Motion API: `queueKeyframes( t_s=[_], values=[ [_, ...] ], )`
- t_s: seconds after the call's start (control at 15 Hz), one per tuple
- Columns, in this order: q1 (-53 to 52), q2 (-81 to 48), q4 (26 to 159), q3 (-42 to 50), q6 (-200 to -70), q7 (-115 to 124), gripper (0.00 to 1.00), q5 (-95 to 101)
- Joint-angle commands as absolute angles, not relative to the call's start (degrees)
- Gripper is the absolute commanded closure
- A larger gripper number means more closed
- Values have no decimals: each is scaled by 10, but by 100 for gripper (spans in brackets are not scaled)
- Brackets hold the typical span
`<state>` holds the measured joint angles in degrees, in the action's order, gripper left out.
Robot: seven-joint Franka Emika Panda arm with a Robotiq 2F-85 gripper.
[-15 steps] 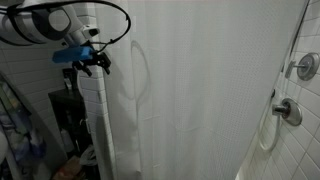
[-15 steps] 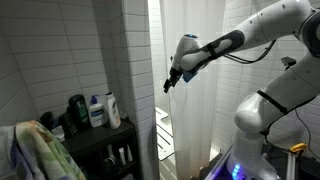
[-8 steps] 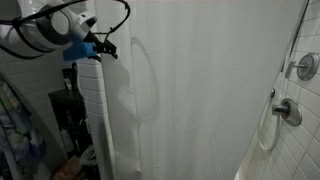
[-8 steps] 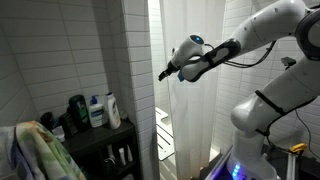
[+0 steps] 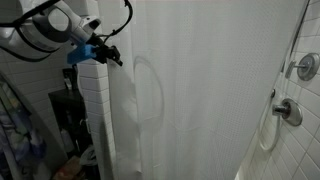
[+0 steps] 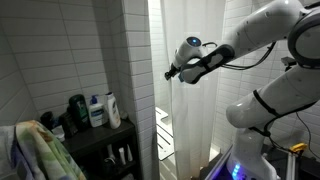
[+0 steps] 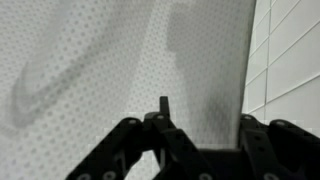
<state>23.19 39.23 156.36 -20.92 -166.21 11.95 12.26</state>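
Curtain (image 7: 100, 60) hangs right in front of my claw (image 7: 188, 123), its free edge running vertically, tiled wall (image 7: 290, 50) just beside; I cannot tell whether my claw grips it.

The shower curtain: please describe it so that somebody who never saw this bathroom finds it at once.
In an exterior view, find the white tiled pillar; the shower curtain hangs right beside it, with the pincer at its edge. Unlike those glossy tiles, it is a soft, pale sheet with folds.
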Motion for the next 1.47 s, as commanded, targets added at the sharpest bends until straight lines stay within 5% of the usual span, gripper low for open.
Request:
queueKeyframes(
  t_s=[0.0, 0.27, 0.8, 1.4],
  values=[
    [204, 398, 1556, -163, -1603, 106, 79, 124],
    [130, 373, 1529, -28, -1555, 6, 100, 103],
    [44, 370, 1434, 227, -1388, -280, 100, 49],
    [66, 271, 1297, 349, -1333, -330, 100, -4]
  ],
)
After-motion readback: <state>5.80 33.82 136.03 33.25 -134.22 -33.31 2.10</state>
